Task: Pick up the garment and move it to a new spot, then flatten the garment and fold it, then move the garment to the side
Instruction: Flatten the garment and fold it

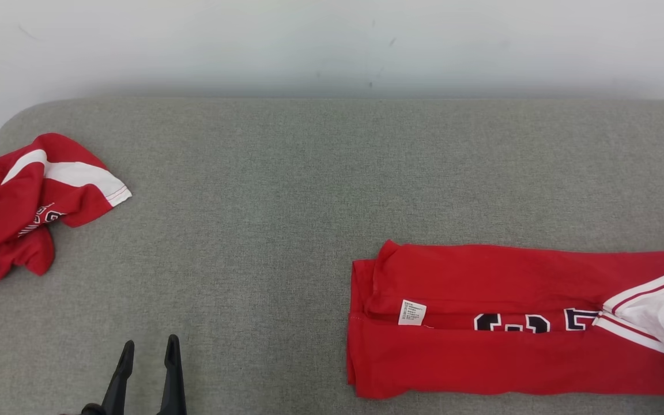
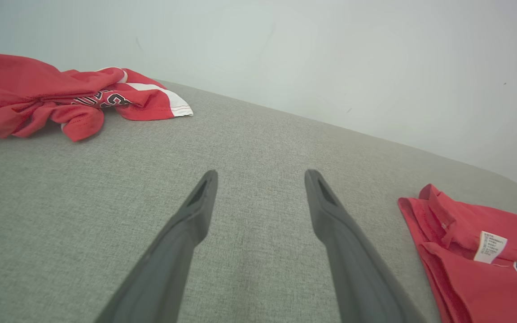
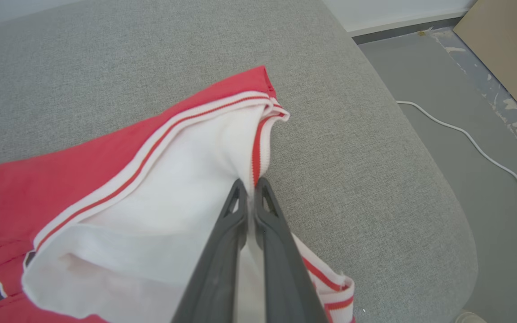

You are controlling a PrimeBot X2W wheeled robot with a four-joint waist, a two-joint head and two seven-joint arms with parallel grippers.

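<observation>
While I watch the right wrist view, the right end effector (image 3: 250, 184) is clenched on the folded red jersey (image 3: 38, 179). Both dark fingers press together on the white ribbed trim (image 3: 258, 148) with its red stripe, at the edge of the white panel (image 3: 173, 202). The trim rises to a peak at the fingertips, and the white cloth around it stands lifted off the red layers.

Garment position: in the head view the folded red jersey (image 1: 482, 357) lies on the right half of the grey fabric-covered tabletop (image 1: 251, 202), near the front edge, and runs past the right side of the picture. It forms a long band, folded lengthwise. A white care label (image 1: 412, 312) sits at the seam between the two folded halves, near the left end. Dark lettering (image 1: 510, 323) with a white outline shows in the gap to the label's right.

Left end effector (image 1: 150, 346): released. In the left wrist view its fingers (image 2: 195, 211) stand spread over bare tabletop, well apart from the folded jersey and touching no cloth.

Secondary item: a crumpled red jersey (image 1: 9, 213) with a white band lies at the far left of the tabletop, near the rear corner, below the white wall (image 1: 332, 46).

Beyond the tabletop's rounded right end, I see a grey floor (image 3: 487, 188), a white cable (image 3: 474, 143) and a tan board (image 3: 510, 49).
</observation>
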